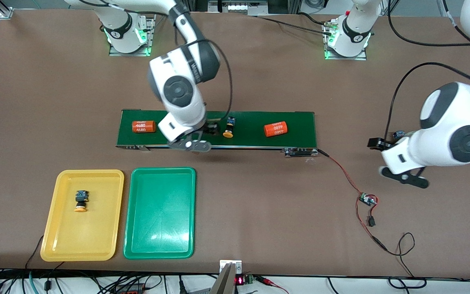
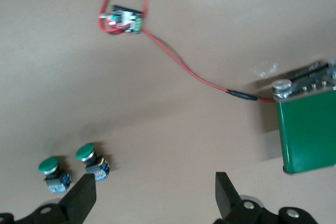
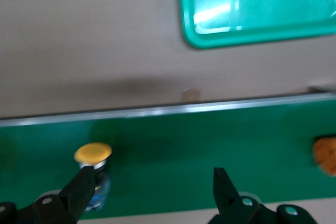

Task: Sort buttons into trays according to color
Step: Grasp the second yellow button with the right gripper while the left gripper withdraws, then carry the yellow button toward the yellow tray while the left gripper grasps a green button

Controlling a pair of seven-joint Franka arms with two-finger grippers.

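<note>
Nearest the front camera lie the two trays, side by side: the yellow tray (image 1: 55, 245) toward the right arm's end of the table, the green tray (image 1: 159, 237) next to it. One yellow-capped button (image 1: 81, 201) already rests in the yellow tray; the green tray holds nothing.

Farther from that camera than the trays runs the conveyor belt (image 1: 300, 126). On it sits a second yellow-capped button (image 1: 229, 127), between two orange cylinders (image 1: 143, 126) printed "4680". The right gripper (image 1: 202, 136) hovers over the belt just beside that button, its fingers (image 3: 81, 192) spread wide and holding nothing. The step in hand looks like the approach to that button; next, I judge, the gripper must center over it, come down, close, and carry it to the yellow tray.

Off the belt's end toward the left arm, two green-capped buttons (image 2: 86, 153) sit on the bare table, near a small circuit board (image 2: 123, 20) on red wire. The left gripper (image 2: 155, 198) hangs over the table beside them, likewise spread and empty; it is moving toward them.

From the front, the left arm's body hides the green buttons almost wholly. The right wrist view is blurred, and the right arm covers part of the belt.
</note>
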